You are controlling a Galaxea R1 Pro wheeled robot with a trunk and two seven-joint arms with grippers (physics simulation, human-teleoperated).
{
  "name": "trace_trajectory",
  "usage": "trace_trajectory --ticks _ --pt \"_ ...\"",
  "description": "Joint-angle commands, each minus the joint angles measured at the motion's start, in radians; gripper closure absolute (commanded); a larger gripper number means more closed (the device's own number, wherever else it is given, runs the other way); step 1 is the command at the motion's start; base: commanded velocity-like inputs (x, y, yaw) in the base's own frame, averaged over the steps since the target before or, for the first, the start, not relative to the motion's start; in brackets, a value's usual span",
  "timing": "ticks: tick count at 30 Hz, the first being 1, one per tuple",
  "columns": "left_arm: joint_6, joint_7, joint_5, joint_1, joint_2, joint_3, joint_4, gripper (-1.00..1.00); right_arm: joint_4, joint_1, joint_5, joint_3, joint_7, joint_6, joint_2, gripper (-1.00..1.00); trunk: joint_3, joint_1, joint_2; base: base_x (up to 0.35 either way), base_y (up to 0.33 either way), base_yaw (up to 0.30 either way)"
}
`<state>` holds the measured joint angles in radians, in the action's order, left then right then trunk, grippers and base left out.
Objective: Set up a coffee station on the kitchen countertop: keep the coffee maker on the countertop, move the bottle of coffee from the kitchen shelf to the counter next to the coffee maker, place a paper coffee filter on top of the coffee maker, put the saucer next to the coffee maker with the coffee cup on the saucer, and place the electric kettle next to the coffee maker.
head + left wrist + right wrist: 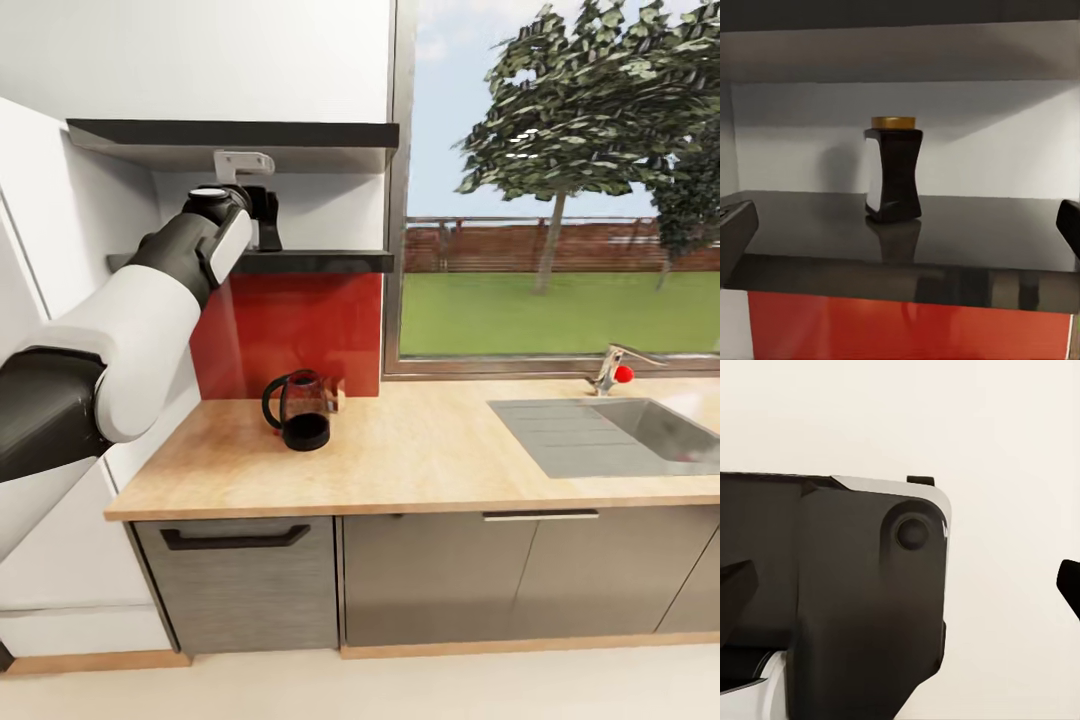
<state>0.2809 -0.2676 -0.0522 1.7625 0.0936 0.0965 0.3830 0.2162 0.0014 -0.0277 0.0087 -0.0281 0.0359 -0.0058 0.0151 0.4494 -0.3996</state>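
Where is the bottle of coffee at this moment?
The bottle of coffee stands upright on the dark kitchen shelf above the red backsplash, ahead of the open left gripper, untouched.

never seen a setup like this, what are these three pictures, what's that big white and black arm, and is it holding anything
This is a simulated kitchen seen by a wheeled robot with two arms. The large picture comes from a camera on its head, looking down over the kitchen countertop. The white and black limb is its left arm, raised toward a dark wall shelf.

The other two pictures come from cameras near each gripper. The left wrist view looks along the left gripper, whose dark fingertips sit at the picture's edges, spread wide apart. Between them, farther back on the shelf, stands the bottle of coffee with a yellow cap, not yet grasped. The right wrist view shows the right gripper open, facing part of the robot's own body and pale floor.

On the countertop sits the electric kettle, and a sink. Nothing is held.
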Motion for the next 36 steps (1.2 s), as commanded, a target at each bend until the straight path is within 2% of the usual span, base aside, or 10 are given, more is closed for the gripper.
trace_trajectory --ticks 1,17,27,31,36 --pt "0.008 -0.007 -0.006 0.000 0.000 0.008 0.010 -1.00 0.000 0.000 -0.003 0.001 -0.003 0.002 0.000 -1.00 0.000 0.001 0.000 0.161 0.000 0.000" --pt "0.014 -0.009 -0.005 -0.001 -0.005 0.006 0.034 -1.00 0.000 0.000 -0.003 0.001 -0.001 0.004 0.000 -1.00 0.000 0.001 0.000 0.269 0.000 0.000" --pt "0.016 -0.016 0.004 -0.003 -0.007 0.011 0.047 -1.00 0.000 0.000 -0.003 0.000 -0.001 0.003 0.000 -1.00 0.000 0.001 0.000 0.024 0.000 0.000" --pt "0.018 -0.015 0.004 -0.003 -0.016 0.010 0.071 -1.00 0.000 0.000 -0.003 0.000 -0.001 0.004 0.000 -1.00 0.000 0.001 0.000 0.014 0.000 0.000" --pt "0.018 -0.015 -0.001 -0.003 -0.025 0.007 0.075 -1.00 0.000 0.000 -0.003 0.001 -0.001 0.003 0.000 -1.00 0.000 0.001 0.000 0.240 0.000 0.000"
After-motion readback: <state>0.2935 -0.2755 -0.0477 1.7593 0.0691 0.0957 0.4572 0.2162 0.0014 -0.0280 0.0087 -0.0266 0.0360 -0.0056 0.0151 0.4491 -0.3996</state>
